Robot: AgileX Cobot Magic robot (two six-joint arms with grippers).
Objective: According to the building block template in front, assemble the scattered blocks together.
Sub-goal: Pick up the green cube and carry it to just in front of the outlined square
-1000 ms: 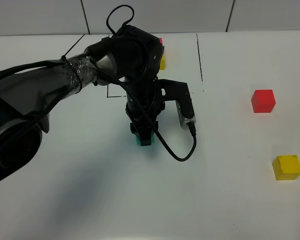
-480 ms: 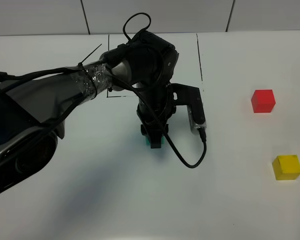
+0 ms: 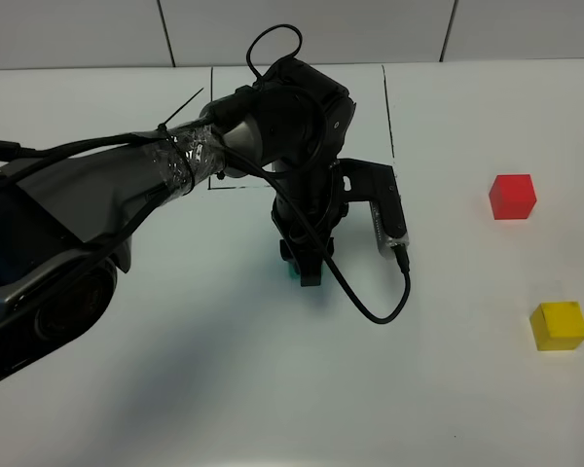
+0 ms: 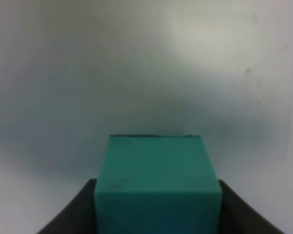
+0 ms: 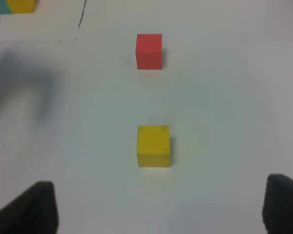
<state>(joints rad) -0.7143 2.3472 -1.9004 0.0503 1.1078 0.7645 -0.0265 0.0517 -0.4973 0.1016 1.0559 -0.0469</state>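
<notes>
1. The template (image 5: 19, 5) is almost wholly covered in the high view by the left arm (image 3: 127, 185). Only parts of its black frame line (image 3: 387, 107) are seen there. In the right wrist view a yellow and teal scrap of it is cut off at the picture's edge.
2. The teal cube (image 3: 290, 276) is reduced to a thin sliver under the left gripper (image 3: 303, 268) in the high view. It is placed near the middle of the table (image 3: 175, 389), just in front of the frame. Whether it rests on the surface or is lifted cannot be told.
3. The right gripper (image 5: 158, 204) is not seen in the high view. Only 2 dark fingertips (image 5: 36, 207) are shown in its own view.
4. Bare table is left in front of the held cube and to both sides of it. The red cube (image 3: 512, 196) and the yellow cube (image 3: 558, 325) are set well apart from it near the right edge, with the yellow 1 nearer the front.
5. The left gripper is clamped on the teal cube, with 1 dark finger pressed against each side face.
6. The right gripper is spread wide with nothing between its fingers. The yellow cube lies ahead of the gap and the red cube beyond it.
7. The 3 cubes are seen as matte, sharp-edged and equal in size.
</notes>
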